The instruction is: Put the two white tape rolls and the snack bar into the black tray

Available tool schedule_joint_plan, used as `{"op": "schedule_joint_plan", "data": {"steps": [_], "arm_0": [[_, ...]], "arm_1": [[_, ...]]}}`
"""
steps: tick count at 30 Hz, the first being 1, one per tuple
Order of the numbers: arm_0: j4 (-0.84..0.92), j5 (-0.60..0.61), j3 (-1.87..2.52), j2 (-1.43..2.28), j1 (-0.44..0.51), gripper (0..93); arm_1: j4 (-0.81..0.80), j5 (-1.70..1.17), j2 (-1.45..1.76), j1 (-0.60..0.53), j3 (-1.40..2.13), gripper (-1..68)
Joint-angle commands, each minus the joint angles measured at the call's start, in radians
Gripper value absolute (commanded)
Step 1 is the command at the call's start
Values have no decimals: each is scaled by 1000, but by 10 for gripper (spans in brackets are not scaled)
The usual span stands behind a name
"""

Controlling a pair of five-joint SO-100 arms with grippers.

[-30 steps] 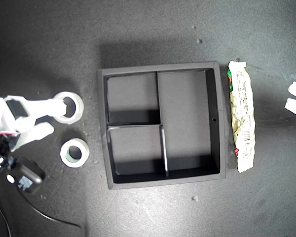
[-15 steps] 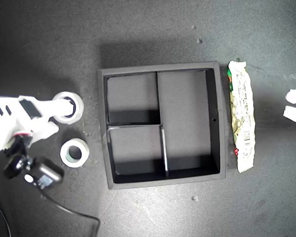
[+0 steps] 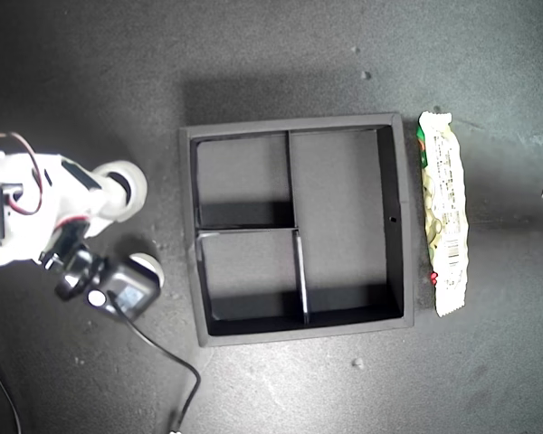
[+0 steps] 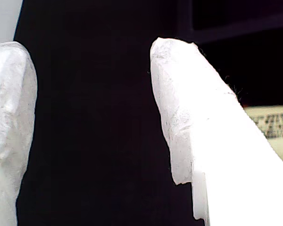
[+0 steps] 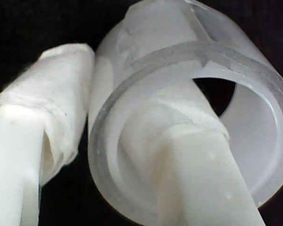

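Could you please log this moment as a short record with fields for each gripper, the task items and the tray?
second gripper: one finger through the hole of a white tape roll, the other outside its wall, at the exterior view's left
first gripper: open, holding nothing
other tape roll: beside the tray, mostly hidden under the wrist camera
snack bar: on the mat, along the tray's outer wall on the exterior view's right
black tray: all compartments empty
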Motion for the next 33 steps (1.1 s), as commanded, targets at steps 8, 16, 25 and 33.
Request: {"op": "schedule_joint_plan", "data": {"steps": [8, 16, 25, 33], "arm_0": [[370, 132, -446, 78, -32, 1], [615, 219, -956, -150, -75, 1], [830, 212, -1502, -612, -69, 0], [884, 192, -1598, -704, -61, 0]], "arm_1": [[439, -252, -684, -15, -601, 183], [611, -494, -853, -175, -663, 251], [742, -724, -1321, -308, -968, 244], [818, -896, -1525, -305, -1109, 286]]}}
